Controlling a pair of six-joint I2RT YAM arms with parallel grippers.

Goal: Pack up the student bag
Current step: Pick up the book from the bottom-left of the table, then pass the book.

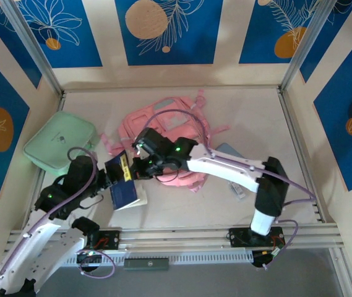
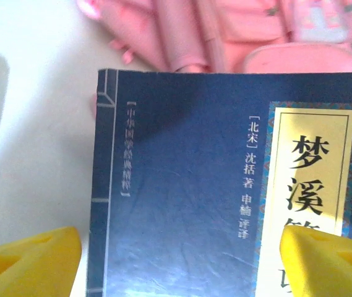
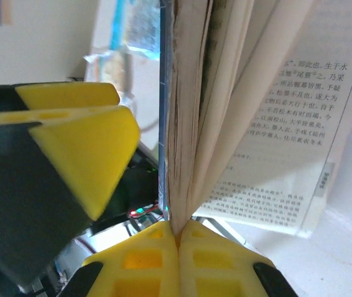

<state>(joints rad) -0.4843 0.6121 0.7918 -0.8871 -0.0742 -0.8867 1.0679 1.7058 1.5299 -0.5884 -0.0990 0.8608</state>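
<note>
Lying crumpled at the middle of the pale worktop (image 1: 250, 117), the large pink fabric backpack (image 1: 169, 124) has its straps trailing toward the far side. I cannot tell whether its main opening is unzipped. Just in front of it, the right hand (image 1: 137, 168) is pinched tight on the edge of a dark blue paperback book with a yellow title label (image 1: 125, 190). In the right wrist view the pages fan out above the pads. The left hand (image 1: 104, 176) faces the book's cover with its fingers wide apart, one fingertip just beside the cover, gripping nothing. A flat mint-green zip case (image 1: 61, 145) lies well apart on the left. The step in hand looks like a handover or re-grip of the book before it goes into the bag. By my judgement the next move calls for a firm hold across the closed pages. The backpack's mouth must also be found and held open, or the loose pages may snag on the fabric.
</note>
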